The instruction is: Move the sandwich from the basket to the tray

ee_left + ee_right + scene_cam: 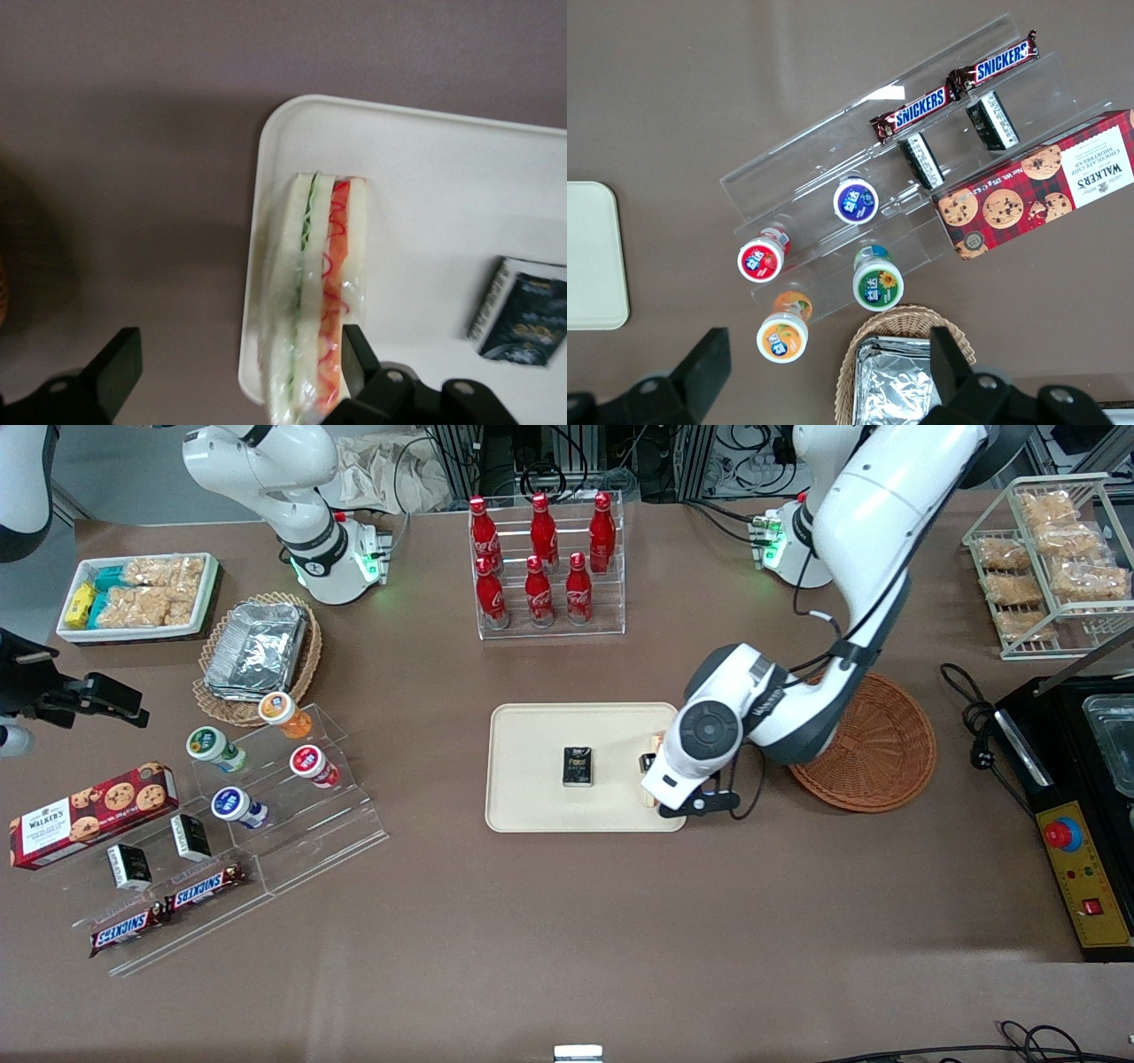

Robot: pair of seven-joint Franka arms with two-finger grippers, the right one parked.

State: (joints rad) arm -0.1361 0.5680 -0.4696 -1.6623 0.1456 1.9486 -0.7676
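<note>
Front: gripper (653,779) over tray (532,815) edge at 3 o'clock, basket (886,753) empty.
Wrist: fingers (120,367) apart, sandwich (314,292) between, inside rim; retreat snag could tip it off.

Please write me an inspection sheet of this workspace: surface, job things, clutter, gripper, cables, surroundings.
Surface: brown table.
Job things: sandwich lying near the edge of the tray, inside its rim; basket holds nothing visible.
Clutter: black packet on tray; cola bottles; acrylic stand with cups; cookie box.
Gripper: left gripper open, straddling the sandwich.
Cables: black cable beside the basket.
Surroundings: snack rack.
</note>
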